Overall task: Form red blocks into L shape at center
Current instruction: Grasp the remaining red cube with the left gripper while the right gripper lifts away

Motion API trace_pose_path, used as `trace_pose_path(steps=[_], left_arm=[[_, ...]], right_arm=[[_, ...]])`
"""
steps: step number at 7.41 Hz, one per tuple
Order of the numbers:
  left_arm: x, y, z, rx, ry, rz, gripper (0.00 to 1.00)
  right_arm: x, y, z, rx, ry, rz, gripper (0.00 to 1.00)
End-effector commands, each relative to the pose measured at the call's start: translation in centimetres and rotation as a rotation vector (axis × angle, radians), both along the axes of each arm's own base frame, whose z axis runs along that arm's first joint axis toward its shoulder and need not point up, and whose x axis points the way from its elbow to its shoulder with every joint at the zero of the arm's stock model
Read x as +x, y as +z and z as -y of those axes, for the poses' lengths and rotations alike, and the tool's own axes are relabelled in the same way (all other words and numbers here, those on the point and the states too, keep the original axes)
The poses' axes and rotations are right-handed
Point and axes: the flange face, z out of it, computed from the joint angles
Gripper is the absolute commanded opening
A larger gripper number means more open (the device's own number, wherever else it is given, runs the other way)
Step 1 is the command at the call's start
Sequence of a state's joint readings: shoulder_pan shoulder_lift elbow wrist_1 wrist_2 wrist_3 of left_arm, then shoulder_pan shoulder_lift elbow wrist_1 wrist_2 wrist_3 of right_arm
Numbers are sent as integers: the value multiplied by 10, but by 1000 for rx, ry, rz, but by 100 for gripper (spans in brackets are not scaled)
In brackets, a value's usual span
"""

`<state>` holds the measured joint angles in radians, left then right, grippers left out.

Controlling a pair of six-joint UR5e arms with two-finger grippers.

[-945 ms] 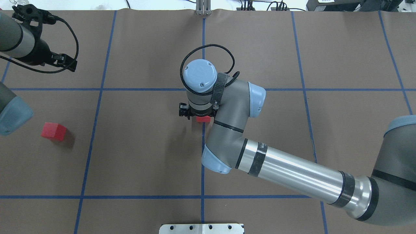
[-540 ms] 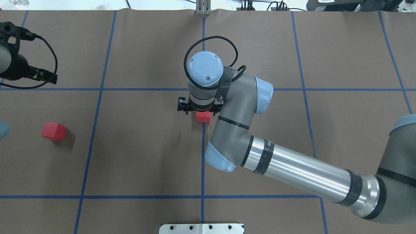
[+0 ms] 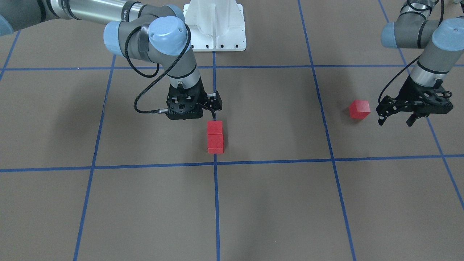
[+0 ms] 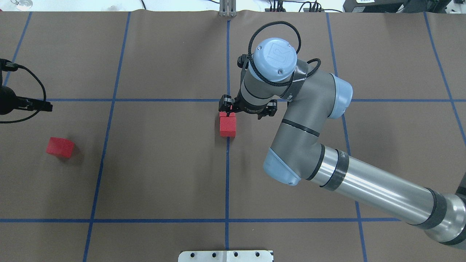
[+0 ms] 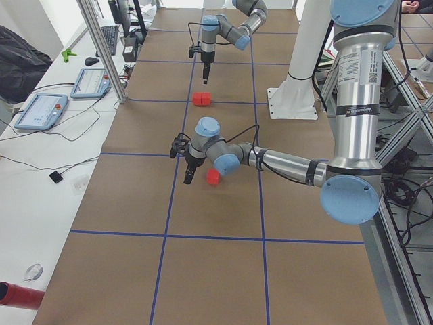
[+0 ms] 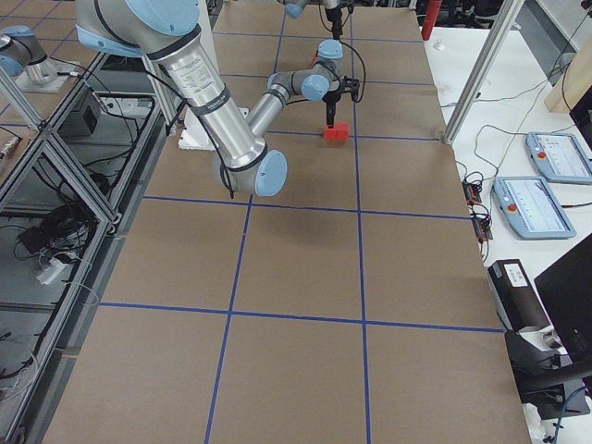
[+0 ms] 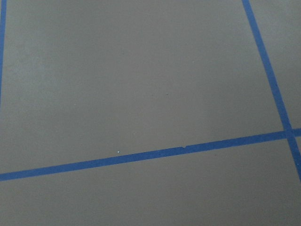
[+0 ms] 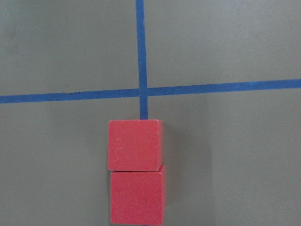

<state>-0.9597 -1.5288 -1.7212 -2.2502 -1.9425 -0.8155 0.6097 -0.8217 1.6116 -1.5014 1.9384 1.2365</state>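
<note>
The left gripper (image 3: 396,120) hangs empty, fingers apart, near the lone block (image 4: 60,147), which sits well out on the robot's left, slightly askew. That block looks to be next. Close on two flat faces, square it in transit, and set it flush against the side of one end of the row (not in line, or the L becomes a bar). The two joined blocks (image 4: 228,125) touch face to face. Their long axis lies along the blue line (image 4: 227,174), pointing away from the robot, with the far end just short of the center (image 8: 142,92). The right gripper (image 3: 214,113) hangs above them holding nothing; its fingers are parted.
</note>
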Motion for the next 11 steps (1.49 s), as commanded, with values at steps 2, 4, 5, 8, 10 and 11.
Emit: trace_pose_path(steps=[2, 4, 5, 8, 10, 11], left_arm=[[31, 1, -21, -28, 13, -56, 100], [45, -2, -30, -35, 38, -63, 100], [52, 0, -36, -38, 54, -58, 100], [65, 6, -47, -53, 86, -49, 100], [60, 15, -53, -66, 85, -35, 79], [59, 17, -53, -67, 86, -33, 63]], right_arm=[[14, 4, 7, 2, 16, 3, 99], [22, 9, 14, -2, 24, 2, 99], [22, 10, 14, -3, 24, 1, 99], [22, 12, 14, -2, 25, 0, 99], [21, 11, 14, -3, 25, 0, 99], [20, 12, 13, -4, 24, -3, 99]])
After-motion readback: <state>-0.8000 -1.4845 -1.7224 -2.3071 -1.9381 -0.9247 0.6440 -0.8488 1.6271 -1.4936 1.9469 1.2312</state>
